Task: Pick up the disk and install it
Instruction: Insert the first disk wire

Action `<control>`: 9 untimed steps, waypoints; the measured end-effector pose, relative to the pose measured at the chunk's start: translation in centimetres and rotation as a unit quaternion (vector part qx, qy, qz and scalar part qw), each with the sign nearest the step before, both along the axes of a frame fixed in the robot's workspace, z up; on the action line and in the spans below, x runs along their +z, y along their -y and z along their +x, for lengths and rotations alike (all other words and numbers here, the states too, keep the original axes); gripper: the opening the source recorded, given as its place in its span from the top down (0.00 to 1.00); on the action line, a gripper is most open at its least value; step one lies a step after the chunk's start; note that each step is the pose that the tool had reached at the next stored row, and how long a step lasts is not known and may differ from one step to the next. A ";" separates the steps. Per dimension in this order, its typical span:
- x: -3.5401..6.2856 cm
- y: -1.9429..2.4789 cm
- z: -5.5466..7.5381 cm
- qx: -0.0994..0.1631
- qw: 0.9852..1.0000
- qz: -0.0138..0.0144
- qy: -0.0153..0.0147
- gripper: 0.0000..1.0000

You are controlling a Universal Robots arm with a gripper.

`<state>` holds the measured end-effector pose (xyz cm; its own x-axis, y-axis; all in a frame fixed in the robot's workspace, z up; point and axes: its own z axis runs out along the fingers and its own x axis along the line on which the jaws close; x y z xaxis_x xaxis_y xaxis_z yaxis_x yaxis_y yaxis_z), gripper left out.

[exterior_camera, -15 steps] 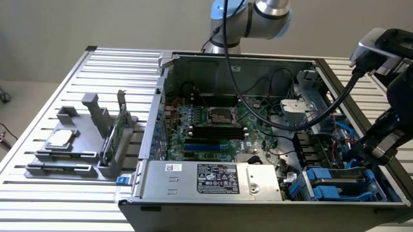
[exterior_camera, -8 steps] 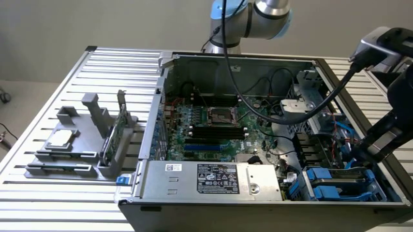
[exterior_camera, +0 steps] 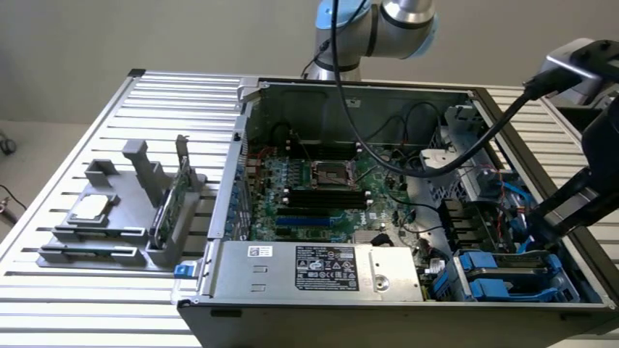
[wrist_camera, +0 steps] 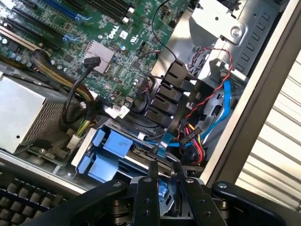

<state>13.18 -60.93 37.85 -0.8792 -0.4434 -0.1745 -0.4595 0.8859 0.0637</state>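
Note:
My gripper (wrist_camera: 164, 172) hangs low over the drive bay (exterior_camera: 493, 279) in the open computer case's near corner, at the exterior view's right. Its dark fingers (wrist_camera: 153, 175) stand close together, and a strip of bright blue plastic shows between them: the carrier edge of the disk (wrist_camera: 162, 193), seen edge-on, most of it hidden by the gripper body. Just beyond the fingertips lies a blue carrier frame (wrist_camera: 110, 148) in the bay. In the exterior view the gripper (exterior_camera: 543, 233) is a dark shape above the blue carriers.
A bundle of red, yellow and blue cables (wrist_camera: 197, 132) crowds the bay beside the fingers. The silver power supply (exterior_camera: 320, 268) sits next to the bay, with the motherboard (exterior_camera: 320, 188) behind it. The case wall (wrist_camera: 254, 113) is close by. A grey fixture (exterior_camera: 106, 217) stands outside on the slatted table.

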 end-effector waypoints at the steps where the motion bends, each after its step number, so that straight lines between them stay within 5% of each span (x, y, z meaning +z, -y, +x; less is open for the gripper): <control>1: 0.00 0.00 0.0 -0.008 1.000 0.000 0.000 0.75; 9: 0.01 0.00 0.0 -0.072 0.997 0.000 -0.001 0.75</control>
